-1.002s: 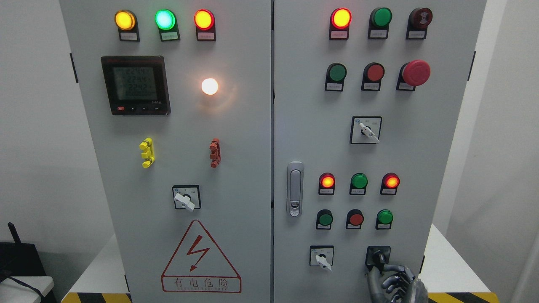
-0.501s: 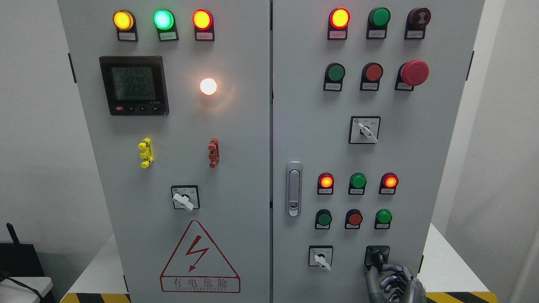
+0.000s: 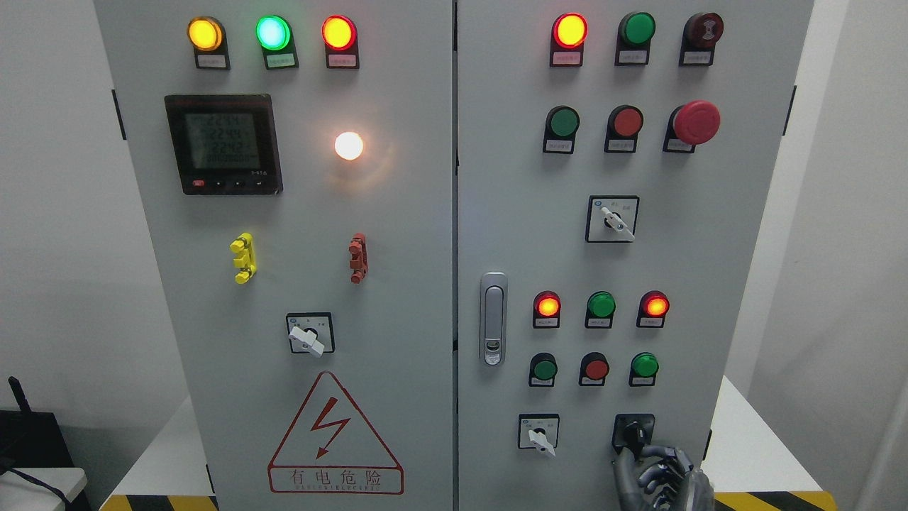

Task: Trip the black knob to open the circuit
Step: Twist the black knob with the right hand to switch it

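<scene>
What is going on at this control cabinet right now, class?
A humanoid robot faces a grey electrical cabinet with lit indicator lamps, push buttons and rotary switches. Its right hand comes up from the bottom right edge and reaches the black knob at the lower right of the right-hand door, fingers curled just below it and the thumb against the knob's handle. The handle points up and slightly left. Whether the circuit has tripped cannot be told. The left arm is out of view.

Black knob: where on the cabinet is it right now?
In the head view, the black knob sits at the right door's bottom right, right of a white-handled selector switch, with the right hand touching it from below.
</scene>
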Controlling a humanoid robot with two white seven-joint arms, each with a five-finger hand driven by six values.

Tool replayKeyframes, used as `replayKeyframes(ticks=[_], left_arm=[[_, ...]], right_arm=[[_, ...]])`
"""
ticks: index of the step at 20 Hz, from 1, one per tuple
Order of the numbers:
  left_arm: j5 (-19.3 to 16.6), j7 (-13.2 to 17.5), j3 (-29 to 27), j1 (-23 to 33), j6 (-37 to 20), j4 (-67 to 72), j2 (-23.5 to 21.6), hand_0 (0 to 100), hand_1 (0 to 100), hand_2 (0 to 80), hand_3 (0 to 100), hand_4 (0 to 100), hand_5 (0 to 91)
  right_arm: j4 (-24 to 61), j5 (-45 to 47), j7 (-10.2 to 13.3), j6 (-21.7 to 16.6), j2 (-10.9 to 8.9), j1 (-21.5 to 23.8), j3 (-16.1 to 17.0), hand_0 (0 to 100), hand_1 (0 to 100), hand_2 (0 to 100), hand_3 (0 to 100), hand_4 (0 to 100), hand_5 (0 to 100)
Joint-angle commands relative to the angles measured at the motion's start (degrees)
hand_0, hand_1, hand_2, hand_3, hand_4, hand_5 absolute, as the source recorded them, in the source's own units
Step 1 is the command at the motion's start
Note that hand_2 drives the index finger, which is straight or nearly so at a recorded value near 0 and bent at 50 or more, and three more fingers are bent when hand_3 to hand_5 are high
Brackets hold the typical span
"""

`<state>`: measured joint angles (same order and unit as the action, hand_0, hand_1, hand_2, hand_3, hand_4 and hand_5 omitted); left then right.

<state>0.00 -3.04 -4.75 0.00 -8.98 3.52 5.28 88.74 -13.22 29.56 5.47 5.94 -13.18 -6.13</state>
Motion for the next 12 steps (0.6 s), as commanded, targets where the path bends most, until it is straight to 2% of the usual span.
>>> replayKeyframes(ticks=[1, 12], left_arm=[[-1.85, -0.04, 0.0, -0.44, 0.02, 0.0, 0.0, 12, 39, 0.0, 0, 0, 0.0], [-1.85, -0.04, 0.0, -0.44, 0.02, 0.0, 0.0, 12, 39, 0.0, 0, 0, 0.0]], right_arm=[[0.03, 0.03, -0.47, -0.19, 0.12, -0.27, -0.11, 46, 76, 57, 89, 92, 96], [0.03, 0.12, -0.47, -0.46, 0.47, -0.27, -0.02, 46, 75, 57, 90, 93, 96]])
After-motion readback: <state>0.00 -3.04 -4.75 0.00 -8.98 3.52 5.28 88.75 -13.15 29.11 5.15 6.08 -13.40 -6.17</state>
